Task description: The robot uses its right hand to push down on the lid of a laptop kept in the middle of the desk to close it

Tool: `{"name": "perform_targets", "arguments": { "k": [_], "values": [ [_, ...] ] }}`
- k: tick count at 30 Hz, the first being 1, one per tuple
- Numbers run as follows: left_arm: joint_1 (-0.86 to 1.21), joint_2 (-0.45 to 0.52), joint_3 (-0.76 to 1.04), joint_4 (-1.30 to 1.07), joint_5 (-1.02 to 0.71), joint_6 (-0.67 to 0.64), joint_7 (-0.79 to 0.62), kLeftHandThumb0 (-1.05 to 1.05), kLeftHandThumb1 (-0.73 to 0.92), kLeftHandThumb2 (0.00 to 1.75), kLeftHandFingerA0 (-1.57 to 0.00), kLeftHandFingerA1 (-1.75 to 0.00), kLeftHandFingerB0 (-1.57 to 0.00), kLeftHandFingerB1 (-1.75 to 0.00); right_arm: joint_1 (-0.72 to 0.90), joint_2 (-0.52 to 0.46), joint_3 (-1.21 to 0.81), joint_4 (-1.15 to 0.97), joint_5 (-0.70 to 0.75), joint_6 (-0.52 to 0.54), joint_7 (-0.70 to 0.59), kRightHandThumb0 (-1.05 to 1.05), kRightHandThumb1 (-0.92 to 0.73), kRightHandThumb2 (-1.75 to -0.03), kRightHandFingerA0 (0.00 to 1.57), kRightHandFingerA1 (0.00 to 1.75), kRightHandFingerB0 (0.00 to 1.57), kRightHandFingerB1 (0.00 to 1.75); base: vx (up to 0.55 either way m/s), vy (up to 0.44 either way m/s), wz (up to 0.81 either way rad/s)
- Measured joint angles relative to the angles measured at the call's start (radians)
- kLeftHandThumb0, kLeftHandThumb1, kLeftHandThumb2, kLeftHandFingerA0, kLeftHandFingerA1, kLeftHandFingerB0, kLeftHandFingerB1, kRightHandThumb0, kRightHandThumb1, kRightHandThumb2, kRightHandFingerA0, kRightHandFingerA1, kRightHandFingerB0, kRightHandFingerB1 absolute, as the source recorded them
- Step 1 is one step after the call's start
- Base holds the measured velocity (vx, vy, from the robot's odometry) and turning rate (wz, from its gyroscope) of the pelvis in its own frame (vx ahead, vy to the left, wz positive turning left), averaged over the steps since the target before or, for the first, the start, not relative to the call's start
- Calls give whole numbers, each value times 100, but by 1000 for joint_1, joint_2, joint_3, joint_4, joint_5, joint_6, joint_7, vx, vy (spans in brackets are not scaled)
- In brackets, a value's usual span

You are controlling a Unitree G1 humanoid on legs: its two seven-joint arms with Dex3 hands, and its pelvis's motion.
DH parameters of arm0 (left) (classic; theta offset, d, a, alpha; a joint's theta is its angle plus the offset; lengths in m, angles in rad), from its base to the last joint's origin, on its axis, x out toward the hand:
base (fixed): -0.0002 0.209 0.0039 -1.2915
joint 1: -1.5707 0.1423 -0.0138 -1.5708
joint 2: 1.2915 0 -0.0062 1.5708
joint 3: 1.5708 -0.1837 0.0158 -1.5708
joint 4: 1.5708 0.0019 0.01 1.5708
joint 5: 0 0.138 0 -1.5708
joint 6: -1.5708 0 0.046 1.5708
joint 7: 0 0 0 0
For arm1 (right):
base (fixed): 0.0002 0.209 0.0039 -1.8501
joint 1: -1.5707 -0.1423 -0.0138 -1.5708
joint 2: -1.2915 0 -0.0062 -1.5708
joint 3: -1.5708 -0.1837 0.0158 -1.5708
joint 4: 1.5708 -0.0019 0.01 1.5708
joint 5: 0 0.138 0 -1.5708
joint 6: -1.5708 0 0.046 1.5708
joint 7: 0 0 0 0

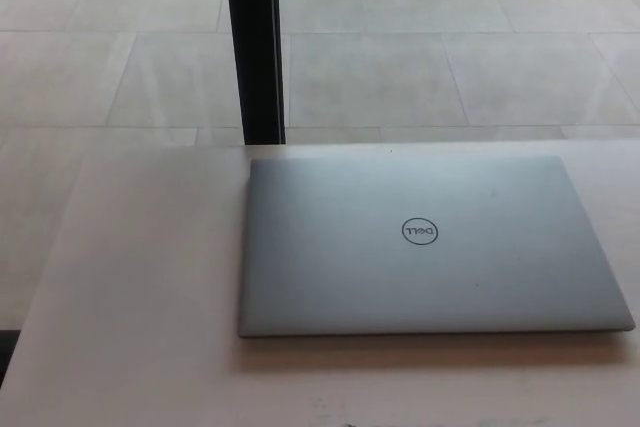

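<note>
A: Head view. Item one?
B: Laptop (pixel 430 245), silver, round logo on lid. Centre to right of frame, lying on pale table (pixel 140 287). Lid flat on base, no gap visible along near edge. Judged closed.
A: Surroundings?
B: Dark post (pixel 253 42), upper left of centre, beyond far table edge. Tiled floor (pixel 450 37) across top of frame.
A: Hands?
B: Right hand: out of frame. Left hand: out of frame. Fingers apart or together: cannot tell for either, neither visible.
A: Advice on step in hand?
B: Judged complete; nothing left to press. If checking, flat palm on lid near front edge, pressed straight down, gently, without sliding laptop across table.
</note>
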Motion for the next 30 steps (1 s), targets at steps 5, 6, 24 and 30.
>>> {"name": "perform_targets", "arguments": {
  "k": [5,6,24,30],
  "values": [
    [1,0,0,0,0,0,0,-85,92,79,-43,-61,-35,-46,21,-1,-137,76,46,-2,-3,-40,-41,-102,65,170,17,87,0,0,0],
    [2,0,0,0,0,0,0,-83,92,77,-41,-59,-35,-45,23,-1,-154,86,53,-2,-4,-38,-36,-109,77,170,18,87,0,0,0],
    [14,0,1,0,-1,0,0,-84,92,78,-44,-63,-36,-45,25,-1,-645,551,257,2,-104,-46,-68,-90,0,96,17,133,0,0,0],
    [17,0,1,0,-1,0,0,-82,92,77,-45,-62,-37,-43,9,-1,-792,671,336,16,-161,-43,-69,-92,1,127,43,160,0,0,0]
  ]
}}
